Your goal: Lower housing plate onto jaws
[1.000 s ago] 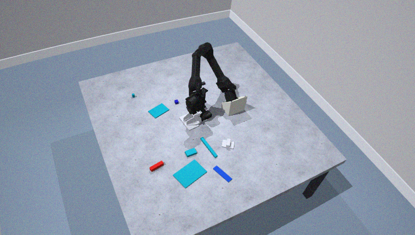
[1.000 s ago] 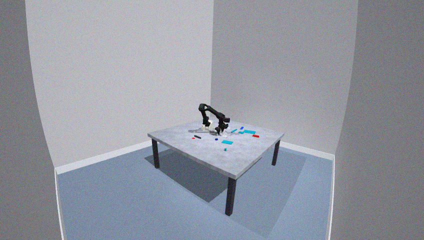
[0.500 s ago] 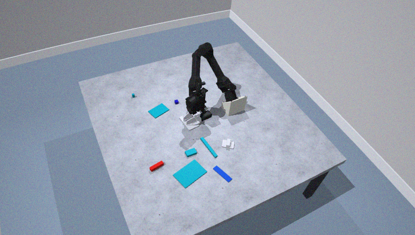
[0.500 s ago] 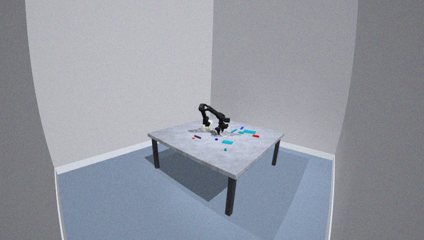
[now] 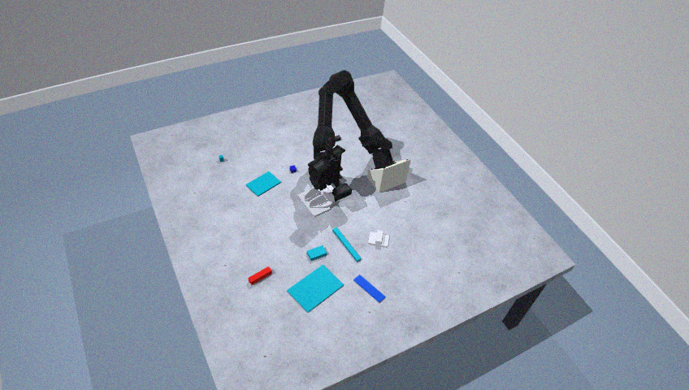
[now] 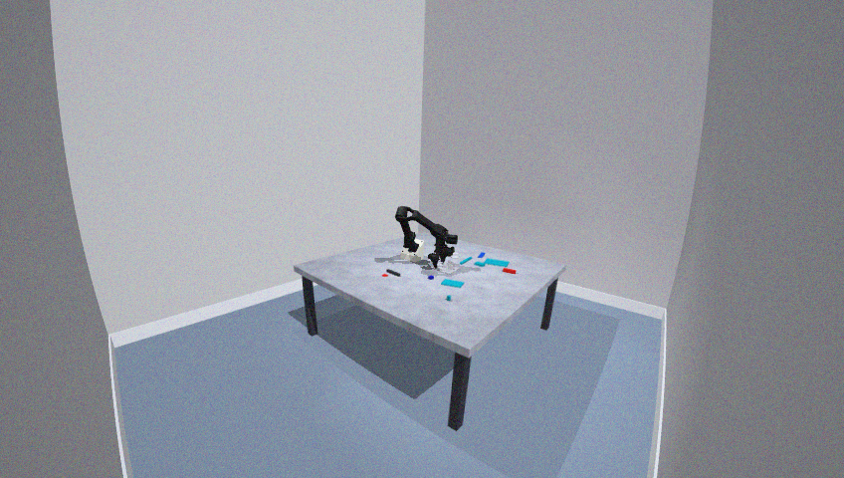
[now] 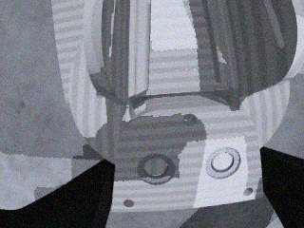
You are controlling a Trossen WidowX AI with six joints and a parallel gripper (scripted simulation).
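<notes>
My gripper point(image 5: 332, 192) point(image 6: 438, 264) point(image 7: 184, 159) is shut on the pale housing plate point(image 7: 228, 187), with one black finger at each side edge. The plate has two ringed round holes and small dark holes near its edge. Beyond it in the wrist view lie the two long jaws, the left jaw point(image 7: 139, 52) and the dark right jaw point(image 7: 256, 43), side by side with a gap between them. In the top view the white assembly point(image 5: 321, 211) lies on the table under my hand, partly hidden. Whether the plate touches the jaw stubs cannot be told.
A cream panel point(image 5: 395, 175) stands by the arm's base. White pieces point(image 5: 378, 238), a cyan strip point(image 5: 346, 244), a cyan block point(image 5: 317, 253), a cyan slab point(image 5: 314, 288), a blue bar point(image 5: 369, 288) and a red bar point(image 5: 260, 275) lie on the table. Another cyan slab point(image 5: 263, 184) lies left of the hand.
</notes>
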